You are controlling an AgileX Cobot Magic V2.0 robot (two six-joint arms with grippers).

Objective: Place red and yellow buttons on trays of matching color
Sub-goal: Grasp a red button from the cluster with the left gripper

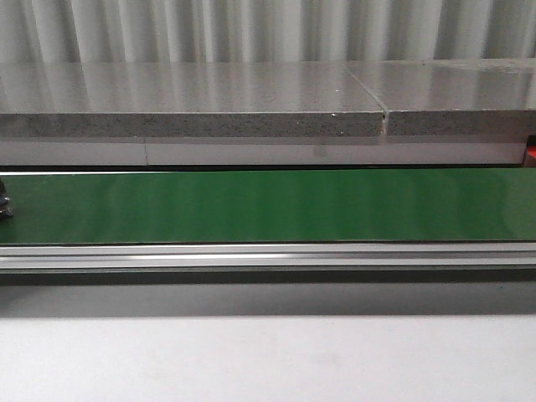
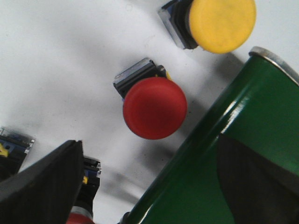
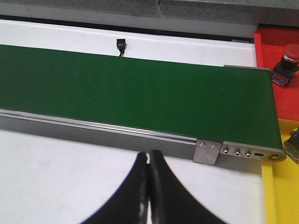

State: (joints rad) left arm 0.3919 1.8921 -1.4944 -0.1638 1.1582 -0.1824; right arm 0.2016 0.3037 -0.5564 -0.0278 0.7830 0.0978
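Red button: a red mushroom-cap button (image 2: 154,108) lies on the white counter (image 2: 56,70) just beside the end of the green conveyor belt (image 2: 243,154), seen in the left wrist view.
Yellow button: a yellow-capped one (image 2: 222,23) lies a little apart from the red, also next to the belt end.
Other buttons: two more switch bodies (image 2: 14,147) sit near the left gripper, partly hidden; one shows a red edge.
Left gripper: two dark fingers show low in its view, one at each side; it is parted wide, and it holds nothing visible.
Right gripper: its fingers (image 3: 148,186) are pressed together, empty, above bare counter in front of the belt.
Trays: a red tray (image 3: 268,51) with a red button (image 3: 286,63) already in it, and a yellow tray (image 3: 275,196), both at the belt's far end in the right wrist view.
Risk, crowding: the buttons lie close together, so a finger may nudge a neighbour or close on two.
Risk, shape: domed caps could slip from the fingers.
Risk, sorting: a wrong-tray drop is possible, since the trays adjoin.
Writing: none readable.
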